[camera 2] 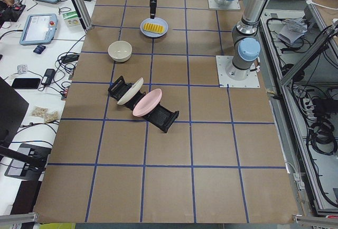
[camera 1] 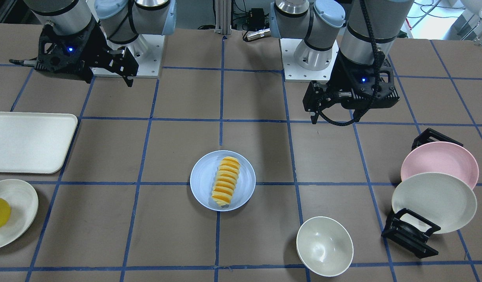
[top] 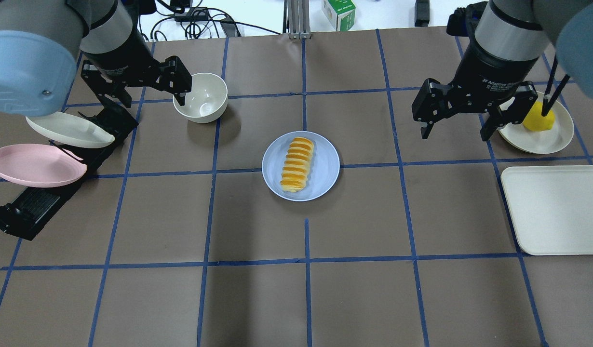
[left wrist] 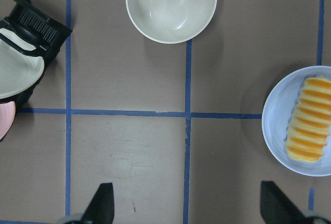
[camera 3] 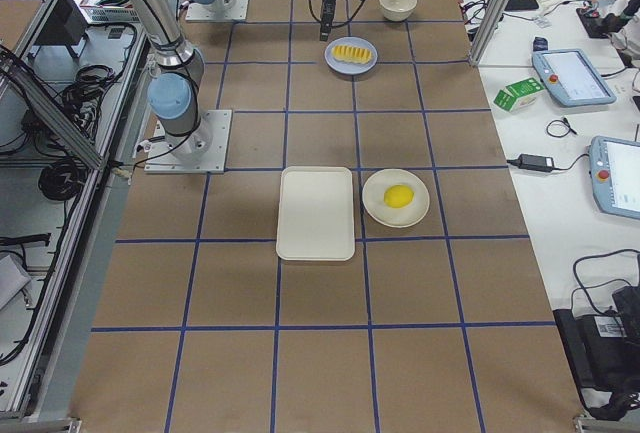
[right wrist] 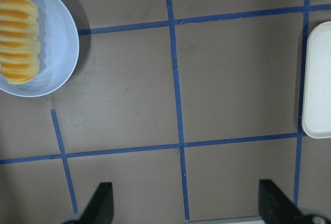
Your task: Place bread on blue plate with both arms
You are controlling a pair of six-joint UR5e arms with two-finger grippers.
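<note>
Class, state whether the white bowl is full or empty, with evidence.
Empty: the white bowl shows only its bare, glossy inside in the left wrist view.

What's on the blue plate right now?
Only the bread lies on the blue plate, wholly inside its rim. The plate surface beneath the bread is covered, so that patch cannot be checked.

Matt blue plate [top: 326, 166], glossy bowl [top: 215, 90]
</note>
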